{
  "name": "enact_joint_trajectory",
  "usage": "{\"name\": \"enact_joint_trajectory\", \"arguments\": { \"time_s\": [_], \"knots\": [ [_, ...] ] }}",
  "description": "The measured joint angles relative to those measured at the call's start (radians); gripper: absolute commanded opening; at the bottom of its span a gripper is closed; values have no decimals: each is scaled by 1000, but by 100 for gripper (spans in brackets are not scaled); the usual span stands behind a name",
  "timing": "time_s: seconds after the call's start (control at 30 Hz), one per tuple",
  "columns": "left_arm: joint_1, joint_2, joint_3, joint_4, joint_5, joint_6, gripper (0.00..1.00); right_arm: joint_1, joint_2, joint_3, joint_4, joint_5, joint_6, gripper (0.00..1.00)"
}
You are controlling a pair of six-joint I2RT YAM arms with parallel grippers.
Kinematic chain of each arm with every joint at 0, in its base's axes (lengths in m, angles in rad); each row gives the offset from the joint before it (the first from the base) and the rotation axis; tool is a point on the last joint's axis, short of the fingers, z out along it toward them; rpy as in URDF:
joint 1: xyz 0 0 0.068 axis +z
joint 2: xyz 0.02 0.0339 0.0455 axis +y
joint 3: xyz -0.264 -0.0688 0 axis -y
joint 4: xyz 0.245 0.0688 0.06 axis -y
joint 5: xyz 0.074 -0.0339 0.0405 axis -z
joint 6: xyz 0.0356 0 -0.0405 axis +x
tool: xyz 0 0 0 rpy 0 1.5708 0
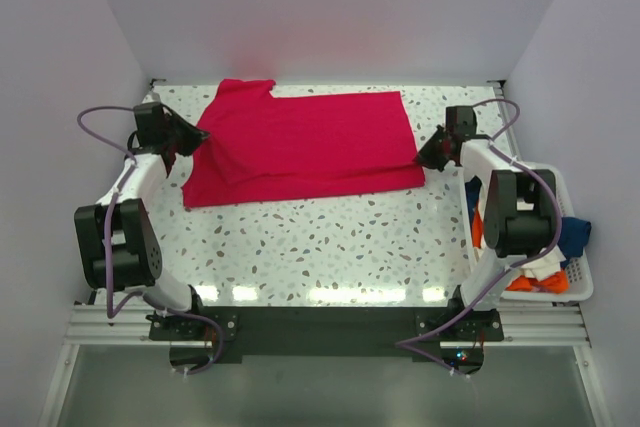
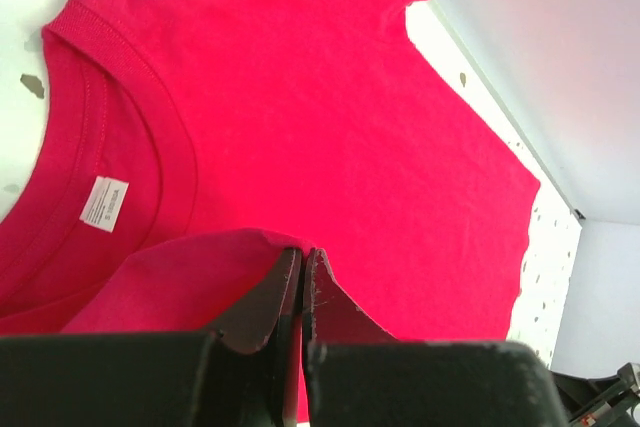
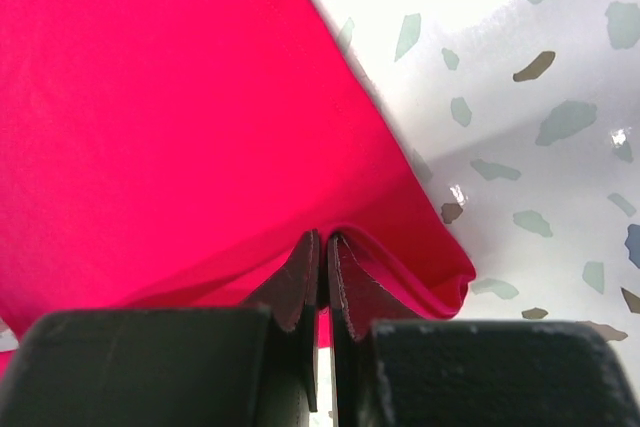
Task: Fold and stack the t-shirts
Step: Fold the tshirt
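One red t-shirt (image 1: pixel 305 147) lies spread on the far half of the speckled tabletop (image 1: pixel 330 237), collar end to the left and hem to the right, with one sleeve poking out toward the far-left corner. The left wrist view shows its ribbed collar (image 2: pixel 130 117) with one small white label (image 2: pixel 104 203) inside the neck. Two tools work on it, one at each end. The left tool (image 1: pixel 202 141) is clenched on a raised fold of red cloth at the shirt's left edge, just beside the collar, the fabric pinched between its dark fingers (image 2: pixel 265 292). The right tool (image 1: pixel 426 159) is clenched on the shirt's near-right corner, where the hem bunches up over its tips (image 3: pixel 325 239). Off the tabletop's right side stands one white slatted basket (image 1: pixel 583 265) holding loose garments in three colours: orange cloth (image 1: pixel 530 284), dark blue cloth (image 1: pixel 573 235) and white cloth (image 1: pixel 548 265). How many pieces make up that heap I cannot tell.
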Motion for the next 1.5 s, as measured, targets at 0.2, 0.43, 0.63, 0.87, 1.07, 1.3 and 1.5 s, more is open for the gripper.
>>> {"name": "enact_joint_trajectory", "arguments": {
  "time_s": [0.2, 0.43, 0.63, 0.87, 1.07, 1.3, 1.5],
  "knots": [
    [0, 16, 30, 0, 0, -8, 0, -33, 24, 10, 24, -31, 15, 0],
    [0, 40, 65, -1, 0, -15, 0, -49, 72, 47, 45, -63, 30, 0],
    [0, 63, 84, -2, -1, -15, 0, -48, 126, 113, 56, -93, 36, 0],
    [0, 86, 89, -1, -4, -16, 0, -48, 182, 183, 51, -114, 35, 0],
    [0, 118, 95, 0, -3, -16, 10, -48, 202, 200, 46, -113, 37, 25],
    [0, 143, 123, -2, -10, -9, 56, -49, 202, 221, 4, -103, 6, 65],
    [0, 70, 91, -48, -82, 3, 59, -36, 143, 205, -42, -26, -34, 63]
  ]
}}
